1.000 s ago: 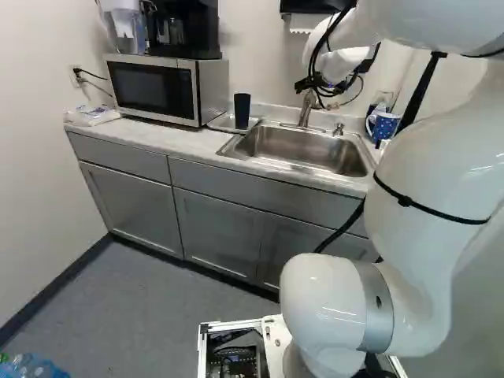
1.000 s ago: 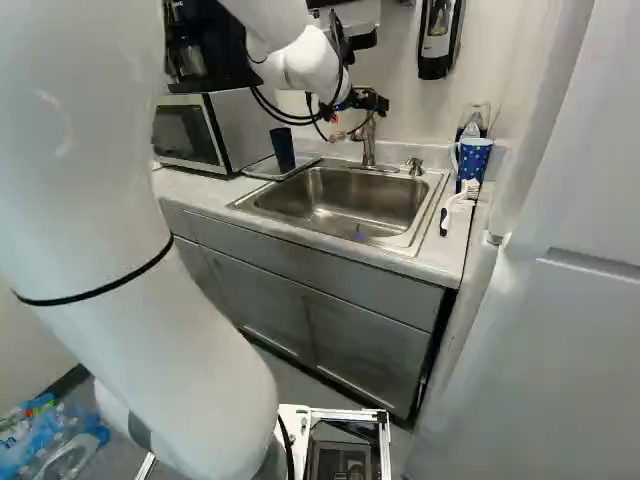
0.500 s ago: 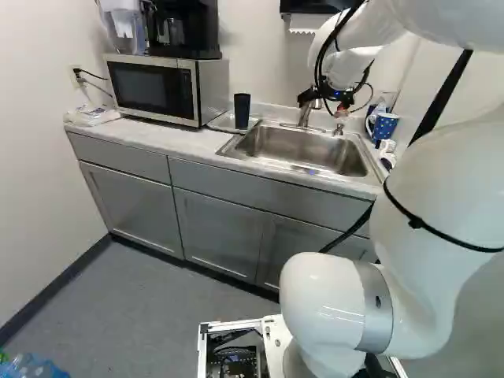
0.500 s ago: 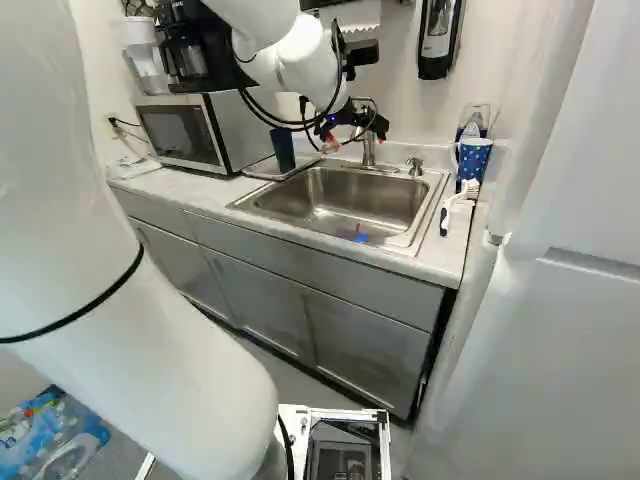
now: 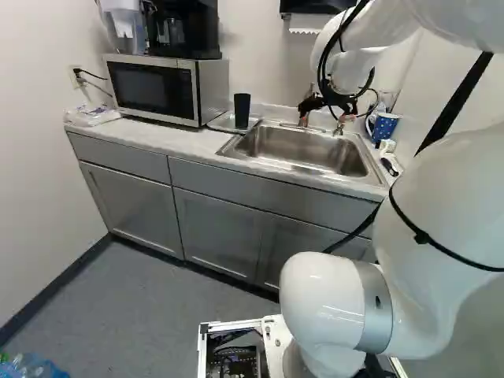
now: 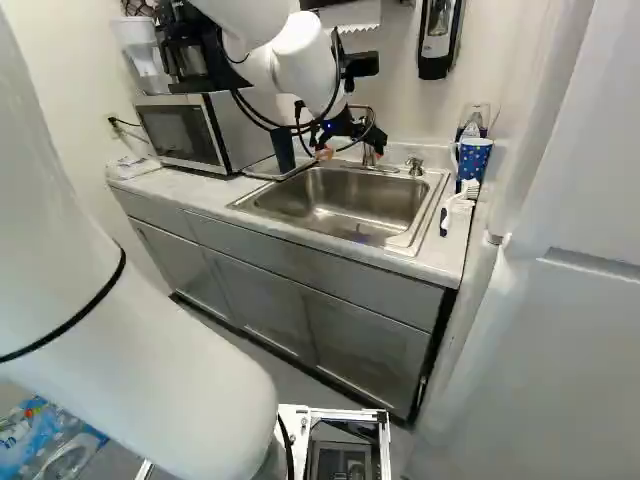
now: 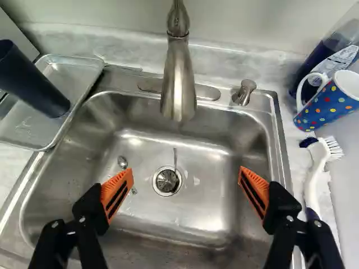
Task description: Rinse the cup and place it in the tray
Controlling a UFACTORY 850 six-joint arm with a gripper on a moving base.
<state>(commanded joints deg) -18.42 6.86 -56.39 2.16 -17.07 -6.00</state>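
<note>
Counter [image 5: 181, 142], sink [image 7: 207, 196], drain [image 7: 166, 181] clearest in wrist view

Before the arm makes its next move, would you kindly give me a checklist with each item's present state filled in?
1. End effector open, nothing between its fingers: ok.
2. Tray in place beside the sink: ok.
3. Dark cup upright in the tray: ok.
4. Tray free for a rinsed cup: not ok, the dark cup occupies part of it.
5. Which to rinse, dark cup or dotted mug: cannot tell.
6. Water running from the faucet: no.
</note>
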